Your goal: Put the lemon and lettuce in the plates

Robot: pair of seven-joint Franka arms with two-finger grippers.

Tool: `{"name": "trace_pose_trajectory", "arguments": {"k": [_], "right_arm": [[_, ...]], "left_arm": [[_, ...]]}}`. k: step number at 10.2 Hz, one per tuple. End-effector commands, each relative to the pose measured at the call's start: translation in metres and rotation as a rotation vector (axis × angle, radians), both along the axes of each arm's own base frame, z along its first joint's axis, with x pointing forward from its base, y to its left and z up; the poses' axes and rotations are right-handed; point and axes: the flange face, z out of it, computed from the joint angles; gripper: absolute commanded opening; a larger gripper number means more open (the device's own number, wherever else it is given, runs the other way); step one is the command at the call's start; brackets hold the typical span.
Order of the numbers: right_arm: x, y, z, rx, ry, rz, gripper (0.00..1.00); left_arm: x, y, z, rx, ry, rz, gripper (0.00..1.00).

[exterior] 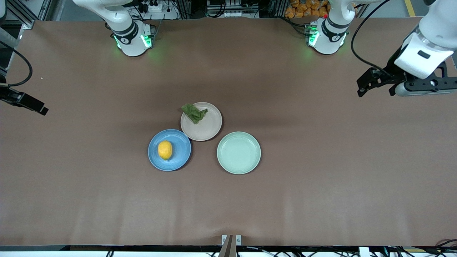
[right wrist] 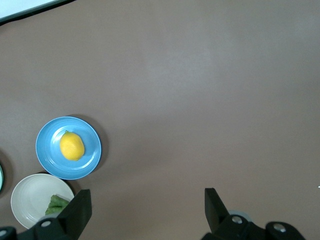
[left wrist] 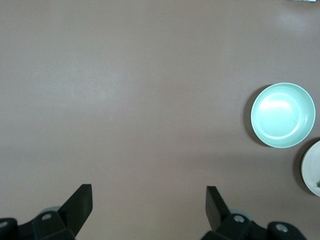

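Observation:
The yellow lemon point(exterior: 165, 150) lies in the blue plate point(exterior: 180, 148). The dark green lettuce point(exterior: 194, 112) lies on the beige-pink plate point(exterior: 209, 128), partly over the rim toward the robots' bases. My left gripper point(exterior: 376, 92) is open and empty, up in the air over the left arm's end of the table. My right gripper point(exterior: 39, 107) is open and empty over the right arm's end. The right wrist view shows its gripper point(right wrist: 148, 202), the lemon point(right wrist: 71, 146), the blue plate point(right wrist: 90, 150) and the lettuce point(right wrist: 57, 204). The left wrist view shows its gripper point(left wrist: 149, 200) over bare table.
A pale mint-green plate point(exterior: 239, 152) stands empty beside the other two plates, toward the left arm's end; it also shows in the left wrist view point(left wrist: 283, 115). The three plates sit close together mid-table on the brown cloth point(exterior: 321, 178).

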Motion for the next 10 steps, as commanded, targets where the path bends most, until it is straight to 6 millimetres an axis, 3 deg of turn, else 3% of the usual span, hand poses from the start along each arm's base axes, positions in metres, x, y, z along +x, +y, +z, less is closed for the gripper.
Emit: {"name": "trace_pose_trajectory", "arguments": {"k": [1, 3, 8, 10], "right_arm": [[-0.024, -0.003, -0.006, -0.002, -0.017, 0.006, 1.00], [-0.026, -0.006, -0.010, -0.002, -0.017, 0.003, 1.00], [-0.014, -0.009, 0.003, -0.028, -0.088, 0.023, 1.00], [-0.009, -0.016, 0.008, -0.033, -0.111, 0.167, 1.00]], "left_arm": [[0.001, 0.003, 0.018, -0.011, 0.010, -0.028, 1.00], [0.008, 0.002, 0.024, -0.013, 0.011, -0.028, 1.00], [0.007, -0.001, 0.031, -0.009, -0.003, -0.054, 1.00], [0.001, -0.006, 0.028, 0.005, 0.034, -0.148, 1.00]]}}
